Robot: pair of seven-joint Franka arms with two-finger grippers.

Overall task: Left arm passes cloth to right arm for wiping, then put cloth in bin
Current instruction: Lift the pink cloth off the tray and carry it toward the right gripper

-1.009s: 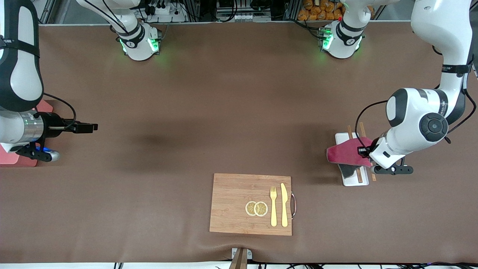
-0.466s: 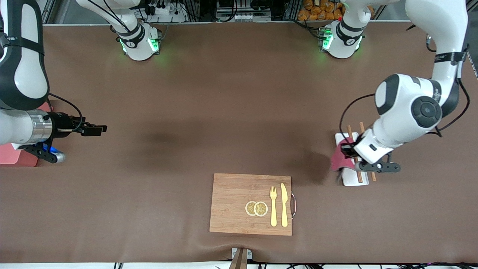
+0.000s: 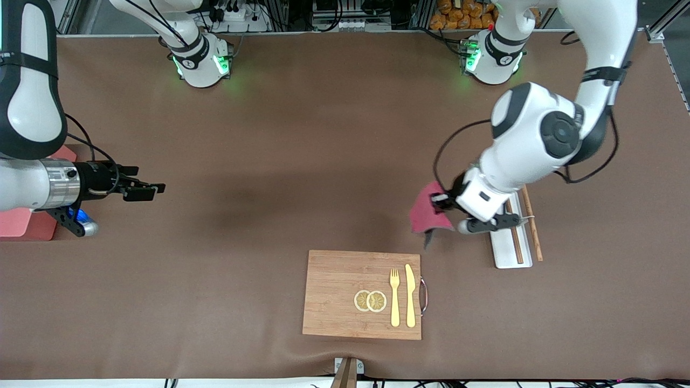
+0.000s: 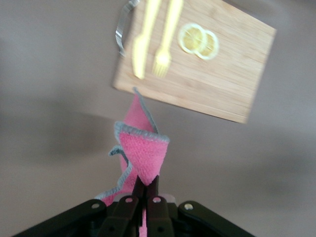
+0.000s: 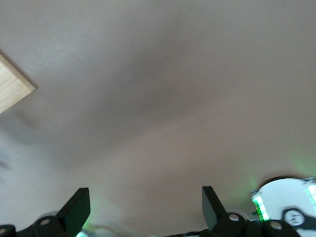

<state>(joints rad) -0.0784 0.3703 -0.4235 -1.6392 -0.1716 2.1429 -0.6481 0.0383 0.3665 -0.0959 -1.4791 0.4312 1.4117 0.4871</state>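
A: Left tool [image 3: 437, 201] pinches the small crimson-magenta cloth [image 3: 426, 214] in the air, over brown tabletop [image 3: 323, 161] beside the wooden board [image 3: 345, 285].

B: Right tool [image 3: 144, 192] hangs spread wide, near the pink plastic bin [image 3: 24, 223].

A wide stretch of bare brown table [image 3: 323, 161] lies open between the two arms, with room to pass at any height. The left gripper [image 3: 439, 202] hangs in the air with the cloth [image 3: 426, 214] pinched between its fingers, over bare table beside the white tray [image 3: 512, 253]. The right gripper [image 3: 145, 190], fingers spread, hovers over bare table near the bin [image 3: 27, 223] at its own end. The only obstacle near the middle is the low wooden board [image 3: 334, 293], nearer the front camera than the cloth, carrying a fork [image 3: 395, 296], knife [image 3: 410, 295] and lemon slices [image 3: 370, 300]. Chopsticks [image 3: 531, 223] lie along the tray.
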